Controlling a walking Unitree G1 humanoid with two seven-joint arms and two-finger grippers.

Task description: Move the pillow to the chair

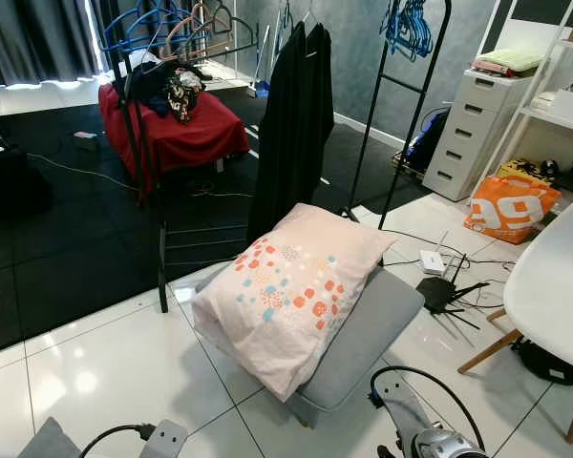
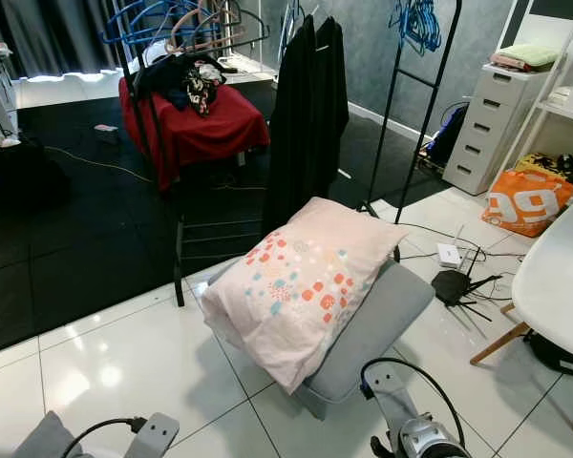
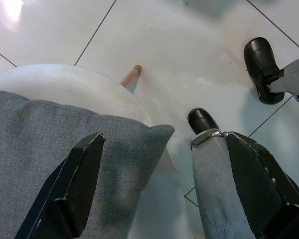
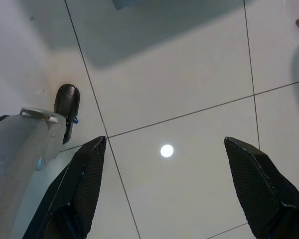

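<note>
Just one pillow [image 1: 291,286], two chairs [image 1: 554,286].

A black clothes rack [image 1: 172,143] stands where glossy white tiles [image 1: 105,372] meet dark flooring [image 1: 48,239]. Behind the rack sits a red-draped seat [image 1: 177,129], with bright window light beyond. Right of the rack are white drawers [image 1: 473,129] and an orange bag [image 1: 509,205].

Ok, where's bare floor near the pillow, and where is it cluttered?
Bare white tile lies on the robot's left of the pillow and its grey cushion, up to the black mat. To the right it is crowded: router and cables, orange bag, white chair.
</note>
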